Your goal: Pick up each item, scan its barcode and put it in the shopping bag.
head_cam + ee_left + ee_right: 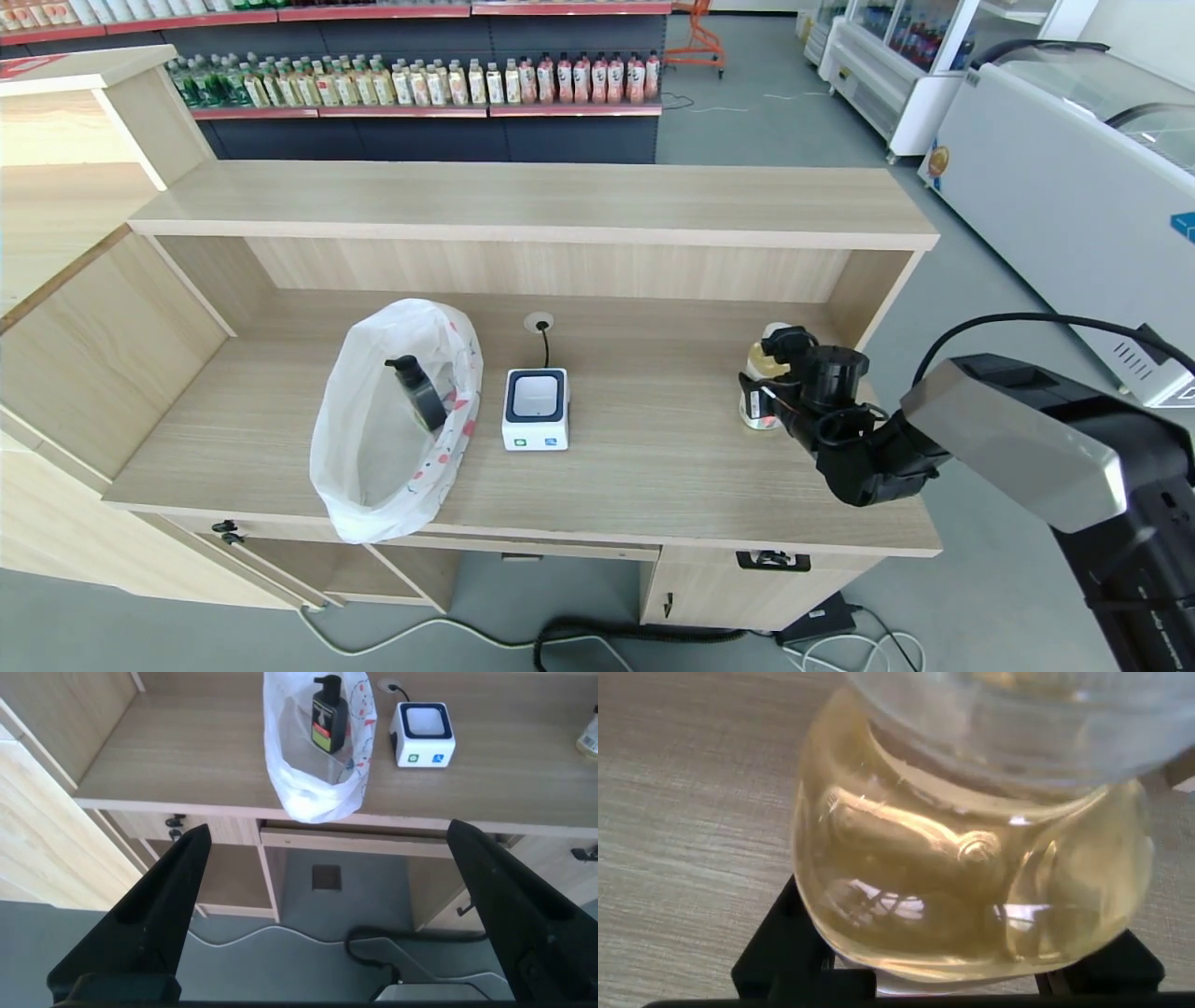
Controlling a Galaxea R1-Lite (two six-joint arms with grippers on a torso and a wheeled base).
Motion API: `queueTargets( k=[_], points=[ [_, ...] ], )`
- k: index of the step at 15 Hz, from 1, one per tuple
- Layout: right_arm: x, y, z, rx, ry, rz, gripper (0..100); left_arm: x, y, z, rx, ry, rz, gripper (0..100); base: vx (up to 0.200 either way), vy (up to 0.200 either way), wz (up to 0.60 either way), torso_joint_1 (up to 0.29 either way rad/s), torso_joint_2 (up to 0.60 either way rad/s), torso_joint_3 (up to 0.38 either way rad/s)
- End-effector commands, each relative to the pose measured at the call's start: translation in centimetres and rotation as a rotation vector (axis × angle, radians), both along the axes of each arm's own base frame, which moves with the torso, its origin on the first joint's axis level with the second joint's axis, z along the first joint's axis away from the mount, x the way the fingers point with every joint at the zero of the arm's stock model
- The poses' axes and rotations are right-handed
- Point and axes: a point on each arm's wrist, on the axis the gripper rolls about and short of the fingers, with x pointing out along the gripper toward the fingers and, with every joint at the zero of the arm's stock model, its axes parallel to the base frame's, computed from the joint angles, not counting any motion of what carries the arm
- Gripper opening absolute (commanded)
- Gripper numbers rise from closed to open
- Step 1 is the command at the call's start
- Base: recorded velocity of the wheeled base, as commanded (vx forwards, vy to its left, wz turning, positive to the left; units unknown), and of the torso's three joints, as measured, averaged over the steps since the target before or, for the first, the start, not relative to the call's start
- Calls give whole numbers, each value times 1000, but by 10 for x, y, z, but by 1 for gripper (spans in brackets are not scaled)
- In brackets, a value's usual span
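A clear bottle (761, 373) of yellowish liquid with a white cap stands on the right part of the wooden counter (653, 467). My right gripper (770, 378) is shut on the bottle (971, 859), one black finger on each side of it. The white barcode scanner (535, 408) sits mid-counter. Left of it the white shopping bag (392, 420) stands open with a dark pump bottle (415, 392) inside. My left gripper (327, 831) hangs open and holds nothing, out in front of the counter and above its top, facing the bag (313, 765) and scanner (423, 733).
A raised shelf (532, 201) runs along the counter's back, with side walls at both ends. A cable port (539, 323) lies behind the scanner. Drawers (355, 840) sit under the front edge and cables trail on the floor. Store shelves and freezers stand beyond.
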Motion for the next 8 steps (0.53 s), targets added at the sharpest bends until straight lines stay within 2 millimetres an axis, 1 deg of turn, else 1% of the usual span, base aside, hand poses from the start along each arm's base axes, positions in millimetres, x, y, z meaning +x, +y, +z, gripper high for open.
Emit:
queueTargets(
  k=[1,2,3,5,6,7,8],
  points=[
    [-4,0,22,24,-26,12,0,0,0,0,0,0,0,100,0,0,0,0,0,0],
    [-11,0,35,63,-15,51,0,0,0,0,0,0,2,100,0,0,0,0,0,0],
    [-22,1,53,133,10,103,0,0,0,0,0,0,0,100,0,0,0,0,0,0],
    [-50,11,84,288,88,233,0,0,0,0,0,0,0,100,0,0,0,0,0,0],
    [-63,14,94,339,121,285,0,0,0,0,0,0,0,100,0,0,0,0,0,0],
    [-75,17,99,370,144,329,0,0,0,0,0,0,0,100,0,0,0,0,0,0],
    [-101,24,99,411,220,424,0,0,0,0,0,0,0,100,0,0,0,0,0,0]
  ],
)
